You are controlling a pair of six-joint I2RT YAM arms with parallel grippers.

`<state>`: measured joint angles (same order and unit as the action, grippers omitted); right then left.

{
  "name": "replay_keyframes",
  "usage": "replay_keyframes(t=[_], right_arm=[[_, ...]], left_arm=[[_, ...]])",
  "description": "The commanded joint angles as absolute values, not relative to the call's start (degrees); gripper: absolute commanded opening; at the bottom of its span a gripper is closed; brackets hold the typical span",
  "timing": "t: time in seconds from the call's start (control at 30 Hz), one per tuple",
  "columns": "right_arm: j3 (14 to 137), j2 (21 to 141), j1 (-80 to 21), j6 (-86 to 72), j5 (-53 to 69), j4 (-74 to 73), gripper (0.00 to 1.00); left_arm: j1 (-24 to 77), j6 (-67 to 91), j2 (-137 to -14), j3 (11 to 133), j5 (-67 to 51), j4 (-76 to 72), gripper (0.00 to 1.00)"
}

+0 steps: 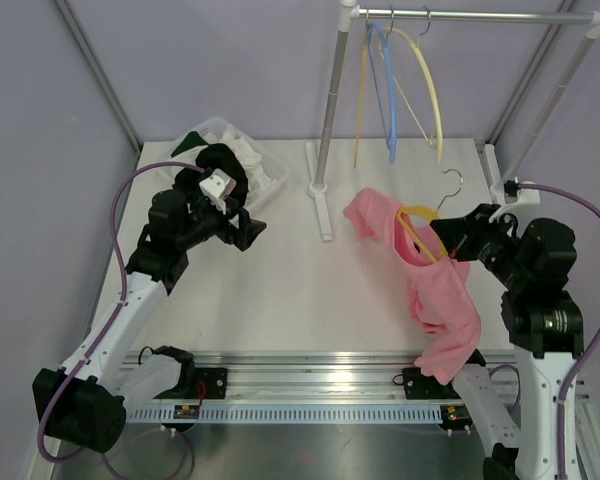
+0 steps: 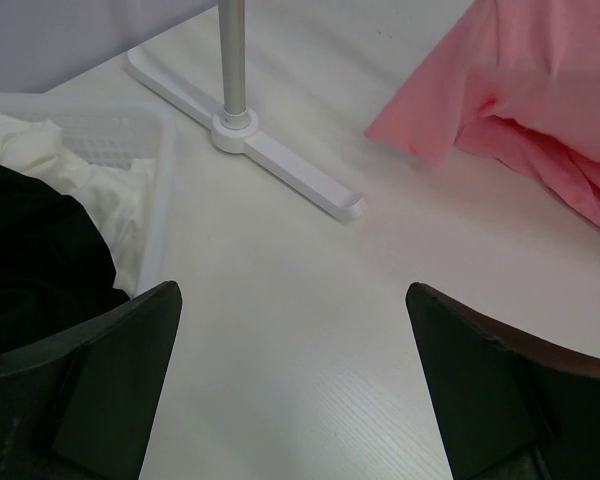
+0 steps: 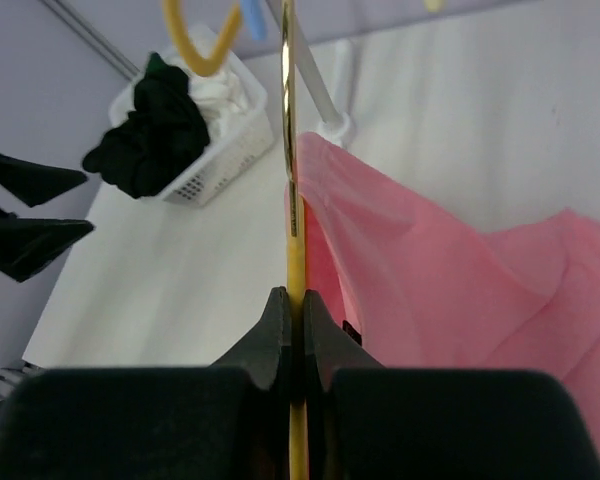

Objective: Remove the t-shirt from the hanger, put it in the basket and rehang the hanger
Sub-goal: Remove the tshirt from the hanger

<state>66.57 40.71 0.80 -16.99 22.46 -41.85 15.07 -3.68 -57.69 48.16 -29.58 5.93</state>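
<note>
A pink t-shirt (image 1: 435,290) hangs on a yellow hanger (image 1: 417,235) held above the right side of the table; one sleeve end (image 1: 365,213) reaches left. My right gripper (image 1: 448,243) is shut on the hanger, and in the right wrist view the yellow bar (image 3: 296,250) runs up between its closed fingers (image 3: 277,325) with the t-shirt (image 3: 420,280) to the right. My left gripper (image 1: 248,228) stands open over the table's left side, well apart from the shirt; its view shows the t-shirt (image 2: 540,110) at the upper right and nothing between the fingers (image 2: 130,360).
A white basket (image 1: 262,178) with black and white clothes sits at the back left. A clothes rack (image 1: 325,110) stands at the back with its foot (image 1: 318,190) on the table, and yellow and blue hangers (image 1: 390,90) hang on its rail.
</note>
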Motion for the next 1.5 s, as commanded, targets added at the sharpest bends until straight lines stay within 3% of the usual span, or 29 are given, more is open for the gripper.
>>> replay_keyframes(t=[0.0,0.23,0.47,0.8,1.03,1.47], right_arm=[[67.06,36.48,0.35,-18.81,29.62,-34.19,0.00],[69.60,43.31,0.35,-18.37,38.14,-30.42,0.00],[73.20,48.59,-10.62,-17.58,37.80,-24.35,0.00],[98.15,74.07,-33.91,-10.38,12.36,-32.87,0.00],[108.98,81.91,-38.32,-11.34,2.99,-31.74,0.00],[120.15,91.93,-43.67,-10.12,-2.55,-31.12,0.00]], left_arm=[[15.29,-4.75,-56.43,47.81,-29.88,3.61,0.99],[15.38,-4.92,-56.08,47.46,-29.27,3.34,0.99],[15.38,-4.92,-55.99,47.29,-29.18,3.08,0.99],[15.38,-7.38,-48.35,44.04,-29.36,1.24,0.99],[15.29,-5.89,-33.67,37.62,-14.16,-4.83,0.99],[15.29,-10.55,-29.27,35.25,-31.91,-4.21,0.99]])
